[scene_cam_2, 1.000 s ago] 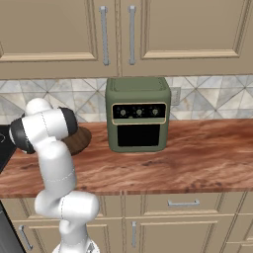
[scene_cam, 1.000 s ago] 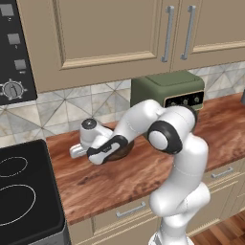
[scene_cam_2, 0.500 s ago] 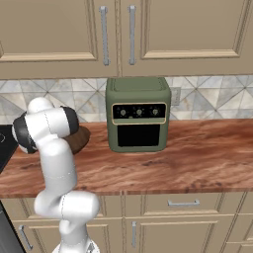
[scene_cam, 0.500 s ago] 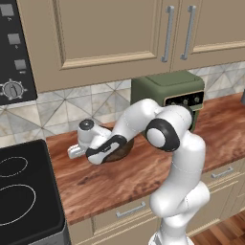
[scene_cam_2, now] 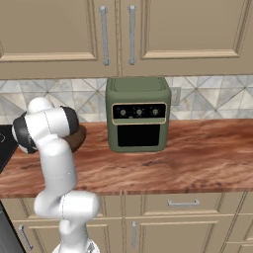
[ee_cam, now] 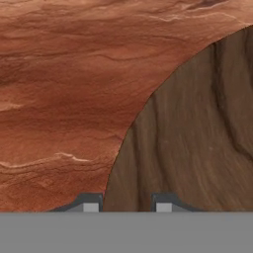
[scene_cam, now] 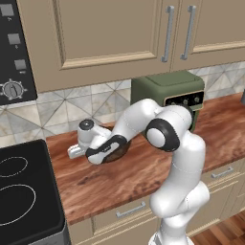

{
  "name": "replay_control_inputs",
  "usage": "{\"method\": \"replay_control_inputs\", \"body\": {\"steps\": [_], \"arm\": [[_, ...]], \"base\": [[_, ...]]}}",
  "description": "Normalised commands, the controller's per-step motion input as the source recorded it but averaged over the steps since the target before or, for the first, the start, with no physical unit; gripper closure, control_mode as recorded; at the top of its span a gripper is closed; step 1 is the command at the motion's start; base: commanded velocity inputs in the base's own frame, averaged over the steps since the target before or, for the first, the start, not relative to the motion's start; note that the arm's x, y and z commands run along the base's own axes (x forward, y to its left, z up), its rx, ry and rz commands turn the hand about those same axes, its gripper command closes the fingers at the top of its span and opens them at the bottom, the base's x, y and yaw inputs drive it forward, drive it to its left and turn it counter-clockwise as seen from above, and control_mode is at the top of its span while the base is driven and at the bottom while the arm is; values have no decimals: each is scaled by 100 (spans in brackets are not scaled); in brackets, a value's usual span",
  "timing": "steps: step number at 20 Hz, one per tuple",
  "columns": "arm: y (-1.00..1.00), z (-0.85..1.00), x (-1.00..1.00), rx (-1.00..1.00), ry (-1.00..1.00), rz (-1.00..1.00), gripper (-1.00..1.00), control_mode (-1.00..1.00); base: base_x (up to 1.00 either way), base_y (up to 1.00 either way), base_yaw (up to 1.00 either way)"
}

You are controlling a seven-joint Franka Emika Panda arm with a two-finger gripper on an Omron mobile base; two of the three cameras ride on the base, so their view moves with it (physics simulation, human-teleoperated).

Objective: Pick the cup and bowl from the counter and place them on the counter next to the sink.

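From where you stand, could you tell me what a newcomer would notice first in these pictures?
The white arm folds low over the reddish wood counter, its claw down at the rim of a dark wooden bowl. Behind stands a green countertop oven against the tiled wall, and a black stovetop lies at the left.

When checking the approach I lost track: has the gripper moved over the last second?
Yes, slightly: the gripper edged left in the left base view, away from the green oven toward the stovetop.

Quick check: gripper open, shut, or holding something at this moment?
Gripper: low over the rim of the dark wooden bowl on the counter; whether it grips cannot be told.
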Motion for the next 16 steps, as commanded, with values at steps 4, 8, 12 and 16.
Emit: {"method": "replay_control_inputs", "body": {"steps": [4,8,12,16], "arm": [[0,0,0,0,0,0,100,-100],[-34,13,-31,9,-3,0,100,-100],[-45,56,-32,18,-6,0,100,-100],[-44,87,-21,20,-1,0,100,-100]], "base": [[0,0,0],[0,0,0],[0,0,0],[0,0,0]]}}
